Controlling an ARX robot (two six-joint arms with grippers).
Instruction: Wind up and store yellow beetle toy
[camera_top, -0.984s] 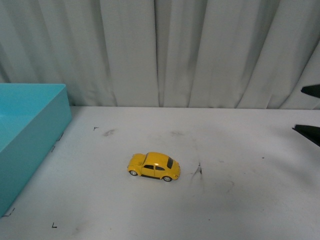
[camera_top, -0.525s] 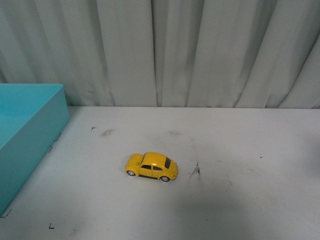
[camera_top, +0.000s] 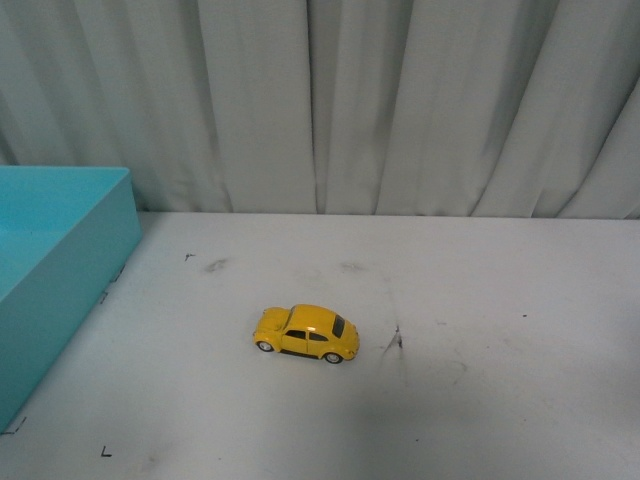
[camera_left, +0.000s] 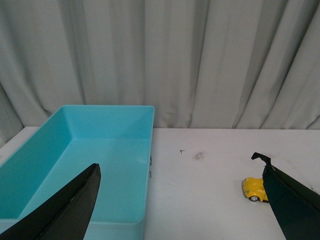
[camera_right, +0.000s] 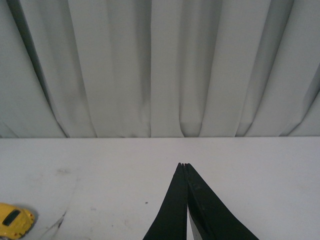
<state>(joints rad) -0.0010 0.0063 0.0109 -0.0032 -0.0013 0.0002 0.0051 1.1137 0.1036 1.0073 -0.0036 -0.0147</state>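
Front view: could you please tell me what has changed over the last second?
The right end effector, whose dark tips showed at the right edge, has left that view. Nothing was grasped or released. The yellow beetle toy, teal bin and table stayed put.

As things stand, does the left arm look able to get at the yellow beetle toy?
Probably yes: the left gripper is open, the yellow beetle toy sits alone on the table, apart from the teal bin, and nothing stands between them.
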